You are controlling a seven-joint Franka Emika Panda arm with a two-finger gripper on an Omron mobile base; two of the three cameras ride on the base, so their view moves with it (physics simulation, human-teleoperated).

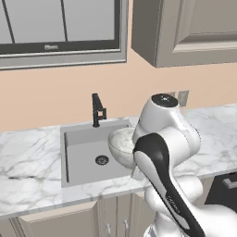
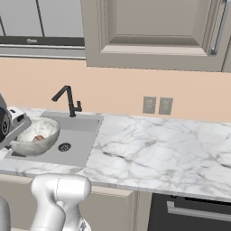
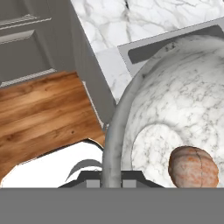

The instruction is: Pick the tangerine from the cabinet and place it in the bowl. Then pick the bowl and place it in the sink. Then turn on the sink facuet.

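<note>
clamped on the near rim of the bowl (image 3: 175, 96) by the gripper (image 3: 111, 177), one finger either side of the wall. inside the bowl, the tangerine (image 3: 193, 166), resting on the pale bottom close to the held edge. held tilted over the right part of the sink (image 1: 85, 155), above the basin floor. beyond, the black faucet (image 1: 97, 109) upright on the marble counter (image 2: 158, 144) at the back rim, spout over the basin.
</note>
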